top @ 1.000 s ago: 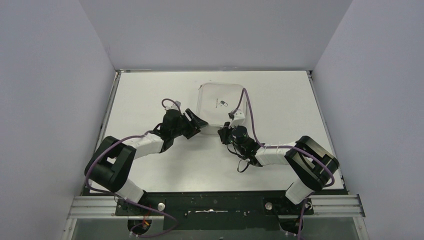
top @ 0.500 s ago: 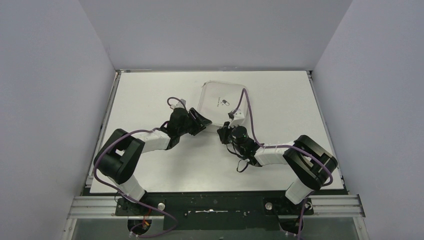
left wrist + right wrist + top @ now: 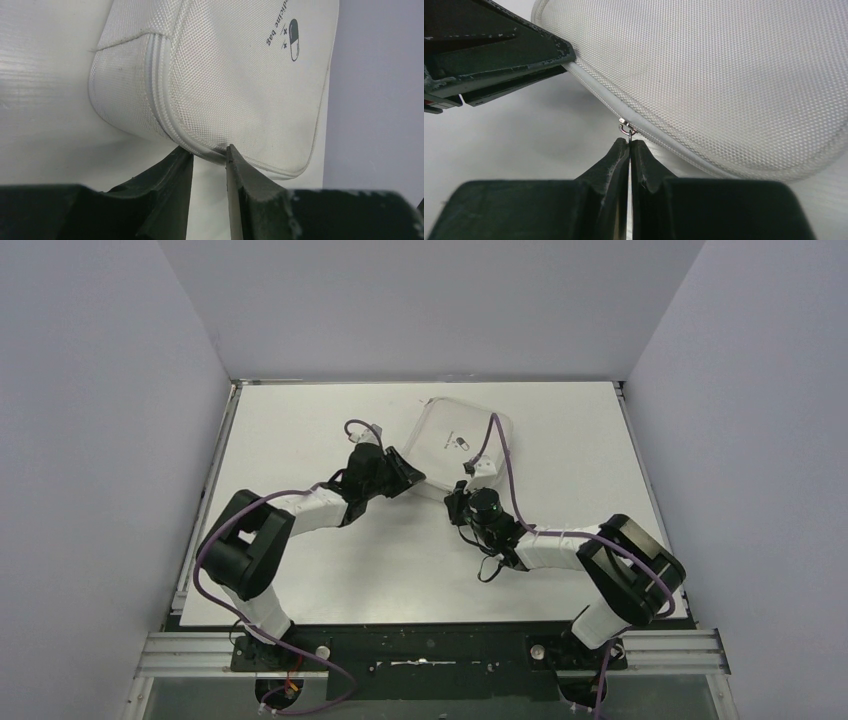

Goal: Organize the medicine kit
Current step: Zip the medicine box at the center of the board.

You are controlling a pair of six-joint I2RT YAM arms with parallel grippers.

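The medicine kit (image 3: 455,440) is a white woven zip bag with a small dark pill logo. It lies skewed on the table at the back centre. My left gripper (image 3: 410,476) is at its near-left edge. In the left wrist view its fingertips pinch the bag's piped rim (image 3: 209,152) from both sides. My right gripper (image 3: 459,497) is at the near edge. In the right wrist view it (image 3: 629,142) is shut on the small metal zipper pull (image 3: 625,128) at the kit's near rim. The left fingers (image 3: 499,45) show at upper left.
The white table (image 3: 300,560) is walled by grey panels on the left, back and right. A purple cable (image 3: 497,455) from the right arm arcs over the kit's near-right corner. The arm bases stand at the near edge.
The kit has turned clockwise and shifted slightly right and away. Both grippers have moved with it, the left one to the right and farther from the bases.
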